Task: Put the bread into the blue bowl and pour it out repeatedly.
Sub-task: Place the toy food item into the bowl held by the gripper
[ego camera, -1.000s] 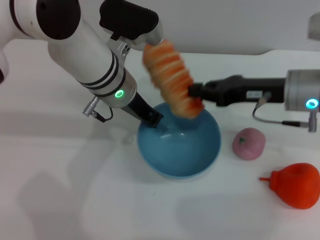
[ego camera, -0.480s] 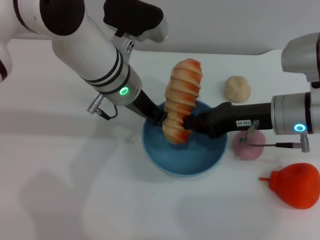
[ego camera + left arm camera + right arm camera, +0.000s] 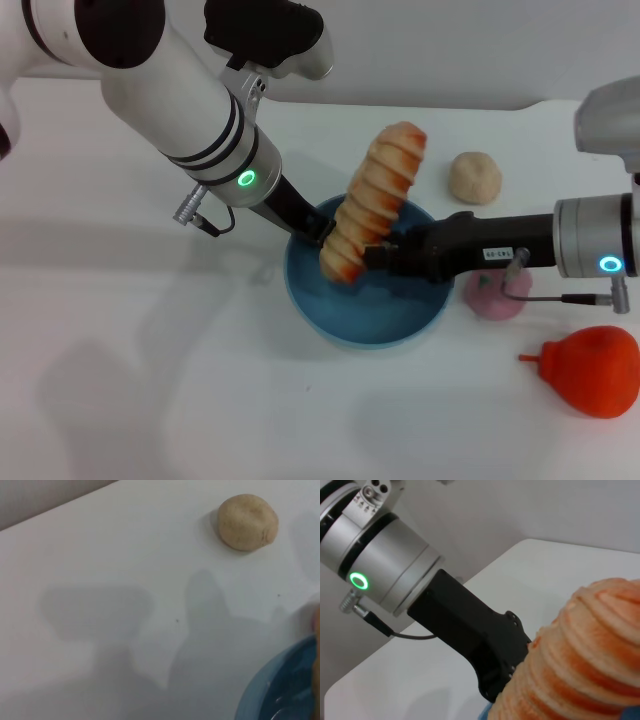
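Head view: bread (image 3: pixel 373 201) held near its lower end by right gripper (image 3: pixel 378 253), fingers opening on the loaf. Loaf tilted, upper end leaning toward far edge of worktop (image 3: pixel 150 400), lower end hanging over hollow of blue bowl (image 3: pixel 330 320), slightly left of bowl centre. Whether loaf touches bowl floor: cannot tell. Right arm reaching in horizontally from right side, forearm crossing over bowl's right rim.

Left gripper (image 3: pixel 313 232) down at bowl's far-left rim; tips beside the bread, opening of fingers cannot be told. Contact with rim appears likely, not confirmed.

Bowl near middle of worktop. Round beige potato (image 3: pixel 474 177) beyond bowl toward far edge, apart from it. Pink fruit (image 3: pixel 495 296) just right of bowl, partly hidden under right arm. Orange pear-shaped fruit (image 3: pixel 590 371) toward right edge, nearer front.

Right wrist view: striped orange-and-cream ridges of bread (image 3: pixel 580 660) close up, left arm's black link just behind.

Left wrist view: potato (image 3: pixel 248 521) on bare worktop, bowl rim (image 3: pixel 260 685) at frame corner.
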### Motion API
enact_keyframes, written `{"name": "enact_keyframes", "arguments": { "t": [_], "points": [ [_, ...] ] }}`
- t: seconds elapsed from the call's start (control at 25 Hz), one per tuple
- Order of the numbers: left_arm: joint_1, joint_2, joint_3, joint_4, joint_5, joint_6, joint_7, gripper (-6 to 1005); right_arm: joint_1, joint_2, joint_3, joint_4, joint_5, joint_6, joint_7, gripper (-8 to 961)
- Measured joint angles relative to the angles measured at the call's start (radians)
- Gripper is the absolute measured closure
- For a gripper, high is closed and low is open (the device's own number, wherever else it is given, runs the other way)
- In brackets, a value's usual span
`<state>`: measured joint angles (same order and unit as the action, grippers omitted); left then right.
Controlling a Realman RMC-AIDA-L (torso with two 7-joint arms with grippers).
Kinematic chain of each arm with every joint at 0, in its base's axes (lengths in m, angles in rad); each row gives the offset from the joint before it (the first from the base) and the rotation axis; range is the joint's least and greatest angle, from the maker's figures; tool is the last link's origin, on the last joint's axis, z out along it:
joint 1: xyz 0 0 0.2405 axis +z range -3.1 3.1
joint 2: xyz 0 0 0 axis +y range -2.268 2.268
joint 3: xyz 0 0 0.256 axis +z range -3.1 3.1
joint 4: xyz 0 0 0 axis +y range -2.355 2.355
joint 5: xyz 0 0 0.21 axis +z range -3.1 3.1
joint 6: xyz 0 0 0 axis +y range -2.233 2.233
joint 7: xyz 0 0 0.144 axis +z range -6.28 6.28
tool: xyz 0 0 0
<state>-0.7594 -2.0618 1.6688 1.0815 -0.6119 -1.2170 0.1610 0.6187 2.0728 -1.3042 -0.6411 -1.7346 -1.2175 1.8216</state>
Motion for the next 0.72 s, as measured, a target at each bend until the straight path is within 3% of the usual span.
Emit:
{"name": "enact_keyframes", "arguments": {
  "t": [0.28,0.52,0.72],
  "points": [
    [-0.004,0.002,0.000,0.000,0.006,0.002,0.000,999,-0.026,-0.002,0.039,-0.003,0.000,-0.030,0.005,551],
    [-0.007,0.003,-0.013,-0.022,0.014,0.008,0.002,999,-0.053,-0.004,0.079,-0.005,0.000,-0.056,0.006,551],
    [-0.010,0.003,-0.023,-0.038,0.016,0.024,0.010,999,-0.089,-0.002,0.184,-0.026,0.002,-0.115,0.004,551]
  ]
}}
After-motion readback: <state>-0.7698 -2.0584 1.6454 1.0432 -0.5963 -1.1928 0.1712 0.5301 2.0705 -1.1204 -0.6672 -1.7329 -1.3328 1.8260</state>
